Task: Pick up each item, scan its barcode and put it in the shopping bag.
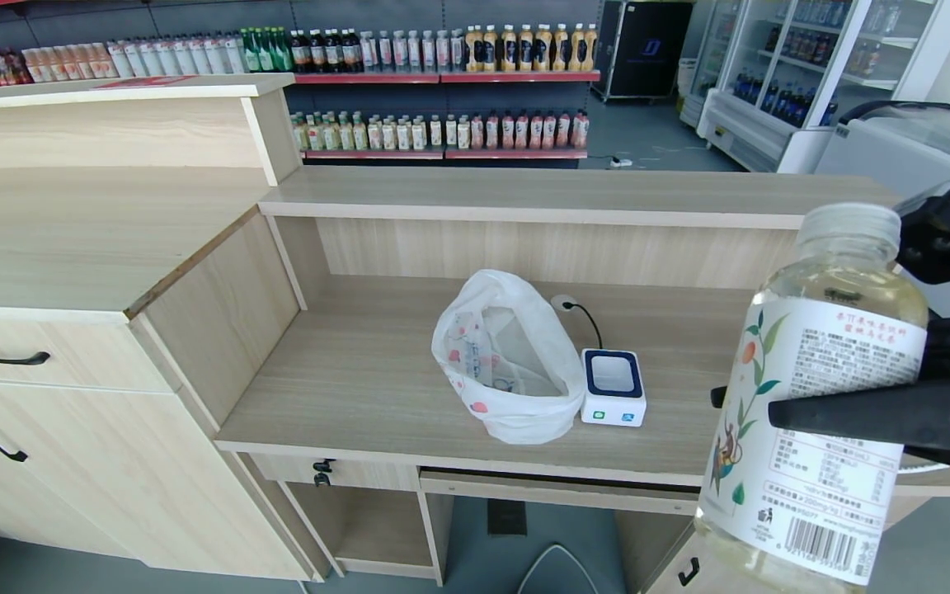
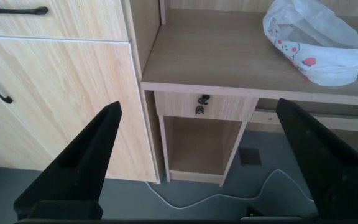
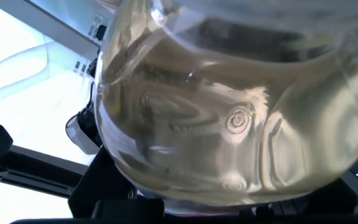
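Bottle clamped aloft in right claw, likely unscanned, well apart from scanner and seemingly empty bag; left claw gapes wide.

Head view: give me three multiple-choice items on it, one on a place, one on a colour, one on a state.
1. The scanner stands: A) in the bag; B) on the counter beside the shopping bag; C) in a drawer.
2. The liquid in the bottle is: A) pale yellow; B) red; C) blue.
3. The right gripper is: A) open and empty; B) inside the bag; C) shut on the bottle.
Answers: 1 B, it sits next to the bag; 2 A, it shows through the clear wall; 3 C, its fingers clamp the bottle.
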